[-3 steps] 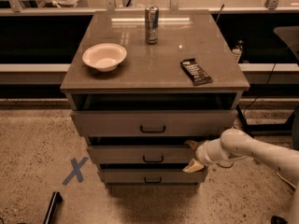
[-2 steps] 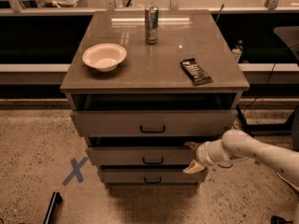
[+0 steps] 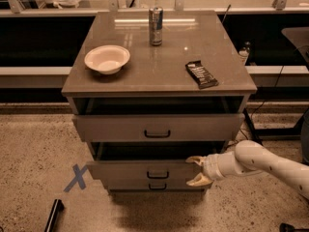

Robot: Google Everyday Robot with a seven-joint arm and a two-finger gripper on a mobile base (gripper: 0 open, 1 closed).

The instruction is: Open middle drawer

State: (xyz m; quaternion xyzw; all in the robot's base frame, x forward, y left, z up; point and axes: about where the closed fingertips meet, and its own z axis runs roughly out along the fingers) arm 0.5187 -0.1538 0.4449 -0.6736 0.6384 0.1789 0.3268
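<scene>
Hand (image 3: 197,170) spread at mid drawer (image 3: 140,170) R edge | drawer ajar

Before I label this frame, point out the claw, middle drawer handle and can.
middle drawer handle (image 3: 158,175): camera view, bar centre.
claw (image 3: 194,170): camera view, between its spread fingertips, right of that handle.
can (image 3: 155,26): camera view, mid-body.

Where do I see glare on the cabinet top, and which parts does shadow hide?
Camera view: a bright glare strip crosses the cabinet top on both sides of the can. Camera view: the gap above the middle drawer is in deep shadow, so its contents are hidden. Camera view: the pincer, at that drawer's right end, is well lit.
</scene>
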